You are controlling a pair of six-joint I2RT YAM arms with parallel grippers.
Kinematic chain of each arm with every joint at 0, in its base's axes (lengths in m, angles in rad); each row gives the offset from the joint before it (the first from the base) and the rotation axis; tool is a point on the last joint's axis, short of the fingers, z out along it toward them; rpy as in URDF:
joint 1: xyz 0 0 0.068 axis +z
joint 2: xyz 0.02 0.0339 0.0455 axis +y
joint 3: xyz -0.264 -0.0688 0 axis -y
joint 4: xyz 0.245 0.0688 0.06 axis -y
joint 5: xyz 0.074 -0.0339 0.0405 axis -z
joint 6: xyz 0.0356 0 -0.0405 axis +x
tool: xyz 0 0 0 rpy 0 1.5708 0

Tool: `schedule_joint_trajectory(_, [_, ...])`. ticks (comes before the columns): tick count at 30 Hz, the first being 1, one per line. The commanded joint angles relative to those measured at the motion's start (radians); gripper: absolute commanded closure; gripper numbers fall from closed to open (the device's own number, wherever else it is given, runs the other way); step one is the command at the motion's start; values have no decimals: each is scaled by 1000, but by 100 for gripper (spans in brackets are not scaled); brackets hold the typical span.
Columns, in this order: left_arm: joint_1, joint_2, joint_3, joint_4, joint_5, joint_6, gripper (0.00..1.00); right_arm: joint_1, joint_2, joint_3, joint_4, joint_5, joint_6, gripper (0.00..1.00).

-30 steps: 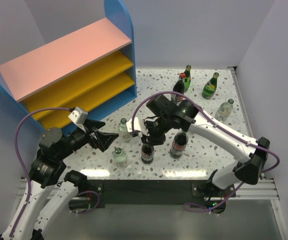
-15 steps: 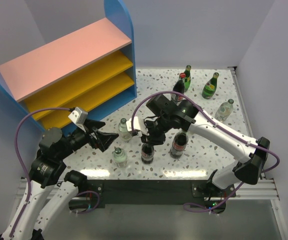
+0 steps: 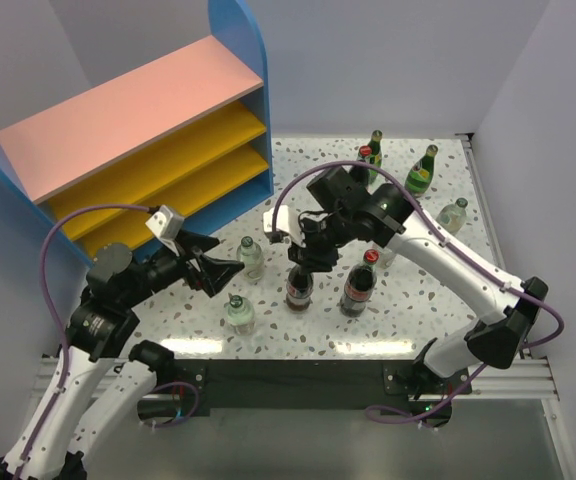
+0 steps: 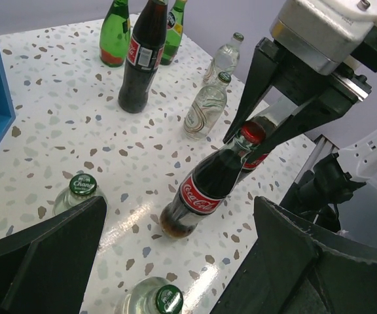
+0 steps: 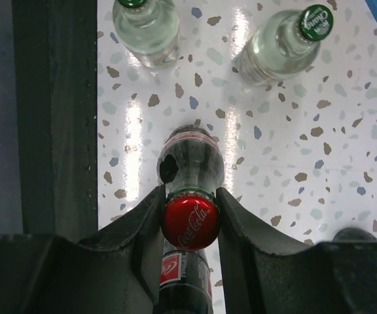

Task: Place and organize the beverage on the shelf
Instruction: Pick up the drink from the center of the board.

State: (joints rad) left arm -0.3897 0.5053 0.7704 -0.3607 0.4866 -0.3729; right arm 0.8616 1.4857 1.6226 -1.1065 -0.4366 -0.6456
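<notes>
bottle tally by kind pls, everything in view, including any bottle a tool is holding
Cola bottles, red caps: 3
Clear bottles, green caps: 4
Green glass bottles: 2
Total: 9

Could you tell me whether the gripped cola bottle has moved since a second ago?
Yes: the cola bottle shifted away from the near edge of the table, toward the shelf.
</notes>
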Motion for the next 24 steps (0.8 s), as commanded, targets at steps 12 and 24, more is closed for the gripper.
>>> schedule_joint_trajectory(12, [-6, 133, 18, 203, 79, 29, 0, -153, -45, 143, 120, -34, 132, 100])
schedule_joint_trajectory(24, [-81, 280, 47, 327, 32, 68, 0, -210, -31, 171, 165, 13, 225, 100])
